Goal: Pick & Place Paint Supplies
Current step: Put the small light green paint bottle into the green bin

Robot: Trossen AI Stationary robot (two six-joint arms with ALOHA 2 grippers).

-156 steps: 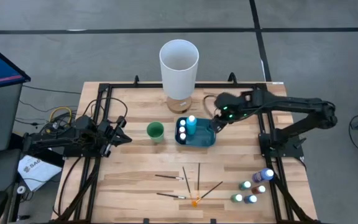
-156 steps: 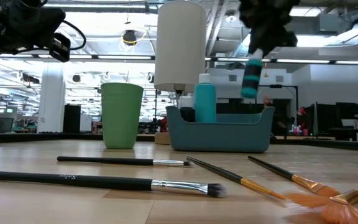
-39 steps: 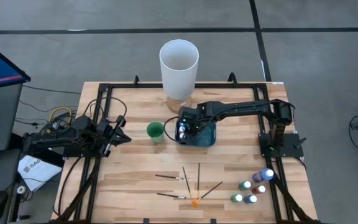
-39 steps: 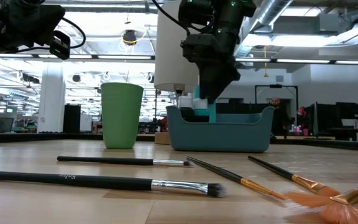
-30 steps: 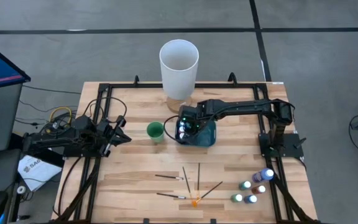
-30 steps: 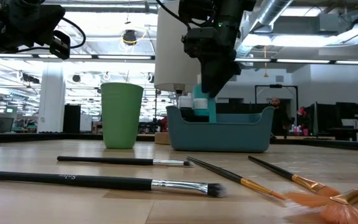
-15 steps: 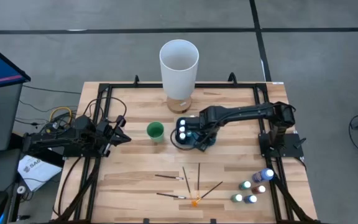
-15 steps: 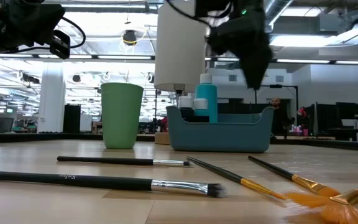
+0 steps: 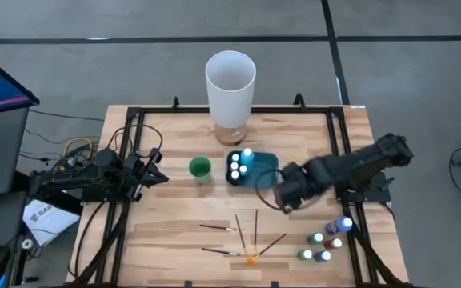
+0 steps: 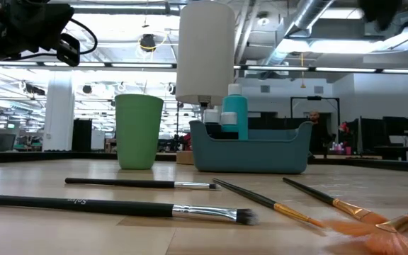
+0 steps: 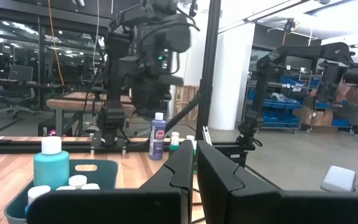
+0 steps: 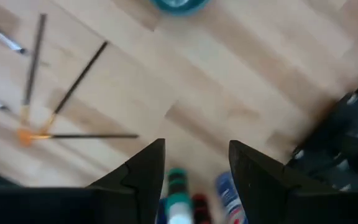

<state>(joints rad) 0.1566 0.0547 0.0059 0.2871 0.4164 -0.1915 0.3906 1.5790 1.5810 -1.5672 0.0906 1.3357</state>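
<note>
Right gripper (image 9: 282, 196): over bare table between bin and loose bottles, jaws apart, nothing held.
Left gripper (image 9: 157, 168): parked at the table's left side, jaws together.
Bin (image 9: 264, 178): blue, holding several bottles (image 9: 236, 166), one tall teal.
Loose bottles (image 9: 326, 240): clustered at the table's right front corner.
Brushes (image 9: 246, 236): scattered near the front edge, three orange-tipped.

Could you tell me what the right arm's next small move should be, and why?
Probably carry on toward the cluster of small pale-capped paint bottles at the table's near right corner and lower over one. The right gripper is open and empty above the wood, those bottles already showing between its fingers, while the blue plastic bin holds only a few bottles. The left gripper waits shut at the left.
</note>
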